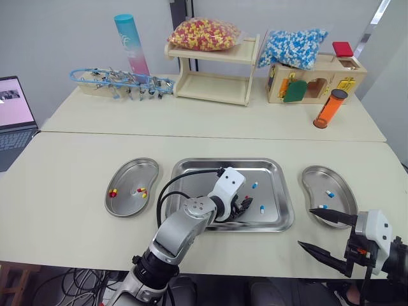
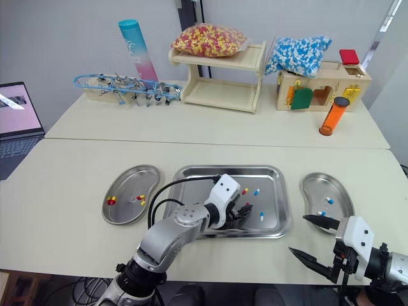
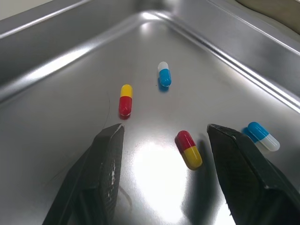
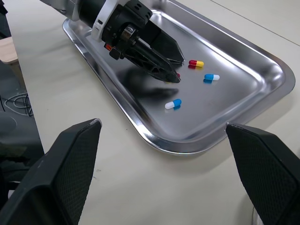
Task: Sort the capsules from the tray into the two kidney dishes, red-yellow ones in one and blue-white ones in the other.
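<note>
Right gripper (image 1: 306,227): at the bench's front edge near its right corner, fingers wide apart, holding nothing.

Left gripper (image 1: 241,208): down inside the tray (image 1: 197,180), fingers apart, straddling one red-yellow capsule (image 3: 189,149) that lay on the tray floor.

Tray: mid-bench, steel. It also held a second red-yellow capsule (image 3: 125,99) and two blue-white capsules (image 3: 164,75), all loose beyond the fingertips.

Left kidney dish (image 1: 131,173): between the tray and the bench's left edge, and it carried a few red-yellow pieces (image 1: 113,192).

Right kidney dish (image 1: 333,178): between the tray and the bench's right edge, and it carried two blue-white pieces (image 1: 329,193).

Laptop beside the front bench's left edge. Rear bench, against the wall: instrument rack (image 1: 121,81), blue-pink tube (image 1: 132,44), wooden shelf (image 1: 217,80) topped by a bag of red-yellow capsules (image 1: 204,33), bag of blue-white capsules (image 1: 294,46) on a wooden box (image 1: 315,80), and orange tube (image 1: 329,108).
</note>
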You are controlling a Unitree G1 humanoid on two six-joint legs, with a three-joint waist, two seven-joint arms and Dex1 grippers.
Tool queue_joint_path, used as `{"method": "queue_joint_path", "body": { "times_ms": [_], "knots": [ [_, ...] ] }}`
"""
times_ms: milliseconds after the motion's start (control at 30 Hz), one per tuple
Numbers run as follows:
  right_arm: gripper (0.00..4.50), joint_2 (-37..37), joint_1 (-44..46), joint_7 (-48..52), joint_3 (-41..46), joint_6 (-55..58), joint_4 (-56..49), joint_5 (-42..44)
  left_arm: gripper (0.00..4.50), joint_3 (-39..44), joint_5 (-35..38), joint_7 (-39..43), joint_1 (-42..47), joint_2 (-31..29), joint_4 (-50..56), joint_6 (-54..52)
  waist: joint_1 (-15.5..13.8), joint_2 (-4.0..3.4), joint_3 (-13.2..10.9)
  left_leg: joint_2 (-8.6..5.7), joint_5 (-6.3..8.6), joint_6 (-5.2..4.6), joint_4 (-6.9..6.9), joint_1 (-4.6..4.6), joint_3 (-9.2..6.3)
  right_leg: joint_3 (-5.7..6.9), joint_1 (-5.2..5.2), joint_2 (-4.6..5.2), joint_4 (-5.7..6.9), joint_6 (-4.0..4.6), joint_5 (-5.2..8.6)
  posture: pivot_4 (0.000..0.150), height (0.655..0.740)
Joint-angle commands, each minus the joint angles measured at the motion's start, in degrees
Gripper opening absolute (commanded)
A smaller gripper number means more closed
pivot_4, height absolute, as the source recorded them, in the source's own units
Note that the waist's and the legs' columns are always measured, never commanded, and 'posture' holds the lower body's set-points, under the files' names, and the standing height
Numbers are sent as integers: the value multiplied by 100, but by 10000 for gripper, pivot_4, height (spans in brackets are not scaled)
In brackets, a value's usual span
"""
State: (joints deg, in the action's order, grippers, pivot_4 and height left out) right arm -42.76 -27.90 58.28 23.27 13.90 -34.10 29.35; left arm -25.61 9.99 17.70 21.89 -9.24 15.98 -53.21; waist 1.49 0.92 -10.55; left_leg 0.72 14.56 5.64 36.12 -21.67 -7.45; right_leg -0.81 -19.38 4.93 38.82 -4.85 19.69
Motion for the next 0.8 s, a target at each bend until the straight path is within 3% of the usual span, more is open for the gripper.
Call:
{"method": "queue_joint_path", "body": {
  "times_ms": [33, 100, 200, 467, 800],
  "knots": [
    [45000, -33, 47, -85, 29, 15, -223, 47, 28894, -142, -9, 210, -40, -99, -126, -129, 0, 0, 0, 0, 0, 0, 0, 0, 0, 0, 0, 0, 0, 0, 0, 1500, 7400],
    [45000, -24, 50, -109, 21, 33, -237, 48, 28894, -154, 4, 291, -12, -114, -187, -126, 0, -1, 1, 0, 0, 0, 0, 1, 0, 0, 0, 0, 0, 0, 0, 1500, 7400],
    [45000, -12, 33, -152, 15, 46, -266, 54, 23082, -183, -24, 379, -3, -136, -271, -84, -3, -2, 2, 0, 0, 0, 0, 1, 0, 0, 2, 0, -1, 0, 0, 1500, 7400],
    [45000, 14, -43, -247, 22, 91, -374, 75, 297, -331, -75, 619, -46, -288, -312, 64, -4, -2, 4, 0, 0, 0, 0, 2, -1, 0, 4, 0, -3, 0, 0, 1500, 7400],
    [45000, 38, -35, -326, -8, 162, -462, 81, 297, 339, 156, 914, -224, -602, 356, 682, 6, -3, 4, 0, 0, 0, -1, 3, -3, 1, 4, 0, -2, 0, 0, 1500, 7400]
  ]
}}
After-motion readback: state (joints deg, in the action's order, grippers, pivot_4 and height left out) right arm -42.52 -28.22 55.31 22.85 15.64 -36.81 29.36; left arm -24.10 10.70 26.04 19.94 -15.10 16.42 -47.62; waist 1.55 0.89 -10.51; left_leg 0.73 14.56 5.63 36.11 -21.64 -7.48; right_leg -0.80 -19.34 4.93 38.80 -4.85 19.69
